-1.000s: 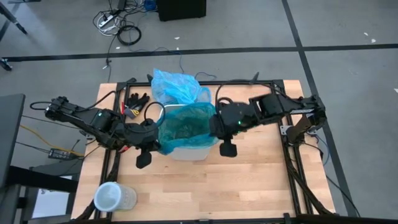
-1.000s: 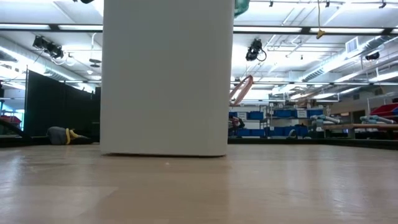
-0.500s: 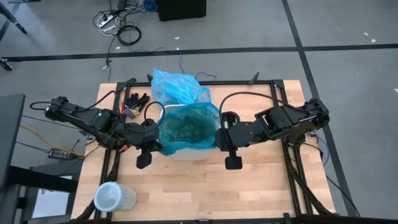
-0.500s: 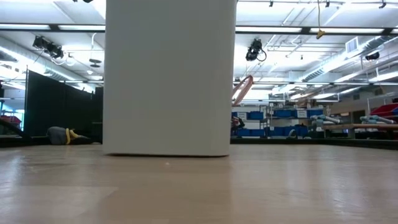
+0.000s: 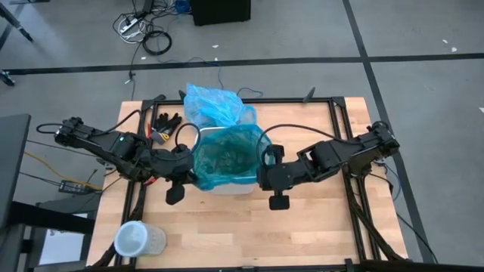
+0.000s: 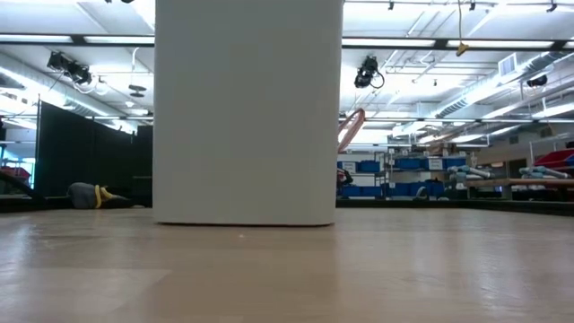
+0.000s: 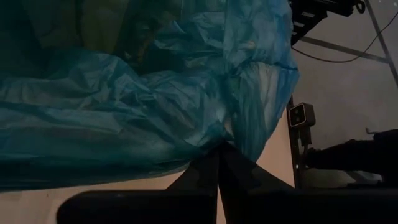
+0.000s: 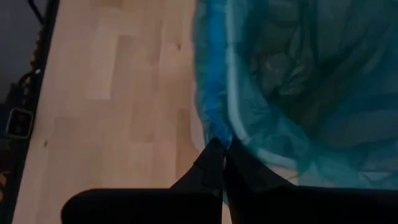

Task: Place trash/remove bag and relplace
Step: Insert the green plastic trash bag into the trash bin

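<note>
A white bin (image 5: 227, 187) stands mid-table, filling the low view (image 6: 247, 108). A teal-blue plastic bag (image 5: 227, 155) lines it, its edge turned out over the rim. My left gripper (image 5: 195, 168) is at the bin's left near corner, shut on this bag (image 7: 124, 106). My right gripper (image 5: 261, 169) is at the right near corner, shut on the bag's overhang (image 8: 208, 74). A crumpled light sky-blue bag (image 5: 215, 102) lies on the table behind the bin. The trash is hidden; the liner's inside shows only dark. My left gripper pinches a gathered bunch of the teal bag's edge (image 7: 219, 142) between its two fingertips, slanting down from the table's left. The plastic fans out from the tips, creased and drawn over the bin's rim. My right gripper pinches the bag's turned-out edge (image 8: 216, 135) just outside the bin's rim, slanting down from the right. The overhang narrows to the fingertips; how many layers I cannot tell.
Black gloves (image 5: 166, 121) lie at the far left beside the left arm. A clear round container (image 5: 138, 240) stands at the near left corner. Bare wood (image 5: 318, 227) stretches in front of the bin and to its right.
My right gripper has gone down and toward the table's near edge along the bin's right side, rolling a little, still shut. The teal bag's right edge now lies spread over the bin's right rim. The bin has slid slightly toward the right.
</note>
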Motion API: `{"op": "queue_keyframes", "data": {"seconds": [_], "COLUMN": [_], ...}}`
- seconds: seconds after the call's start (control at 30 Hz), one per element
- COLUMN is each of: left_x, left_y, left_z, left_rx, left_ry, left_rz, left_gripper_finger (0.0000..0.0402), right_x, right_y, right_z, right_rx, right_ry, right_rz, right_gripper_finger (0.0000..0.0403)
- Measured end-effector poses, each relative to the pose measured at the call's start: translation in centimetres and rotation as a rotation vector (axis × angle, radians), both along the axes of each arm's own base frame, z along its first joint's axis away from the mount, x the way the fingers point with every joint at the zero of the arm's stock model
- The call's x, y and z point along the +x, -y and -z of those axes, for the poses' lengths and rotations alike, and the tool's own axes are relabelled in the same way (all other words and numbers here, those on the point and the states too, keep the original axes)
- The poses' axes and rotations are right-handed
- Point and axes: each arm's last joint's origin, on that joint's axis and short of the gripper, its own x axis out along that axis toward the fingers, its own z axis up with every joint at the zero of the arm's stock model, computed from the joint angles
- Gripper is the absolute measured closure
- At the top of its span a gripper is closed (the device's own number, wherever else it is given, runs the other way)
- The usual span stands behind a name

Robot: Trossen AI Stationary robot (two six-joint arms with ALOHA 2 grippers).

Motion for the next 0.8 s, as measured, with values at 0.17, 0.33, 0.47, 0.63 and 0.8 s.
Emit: {"op": "queue_keyframes", "data": {"seconds": [0.17, 0.33, 0.47, 0.63, 0.8], "left_x": [0.0, 0.2, 0.5, 0.5, 0.5], "left_y": [0.0, 0.1, 0.2, 0.1, 0.0], "left_z": [0.0, 0.2, 0.4, 0.4, 0.4], "left_rx": [0.0, 0.005, 0.012, 0.022, 0.046], "left_ry": [0.001, -0.01, -0.025, -0.019, -0.01], "left_rz": [-0.004, -0.005, -0.004, -0.013, -0.028], "left_gripper_finger": [0.0394, 0.0394, 0.0394, 0.0394, 0.0394], "right_x": [0.1, -0.2, -0.2, -0.3, -0.3], "right_y": [0.2, 0.6, 0.8, 1.0, 0.9], "right_z": [0.4, 0.7, 1.2, 1.0, 1.1], "right_rx": [-0.016, -0.031, -0.012, 0.015, 0.048], "right_ry": [0.004, -0.037, -0.062, -0.066, -0.085], "right_rz": [0.046, 0.103, 0.121, 0.11, 0.086], "right_gripper_finger": [0.0403, 0.0403, 0.0403, 0.0375, 0.0305]}}
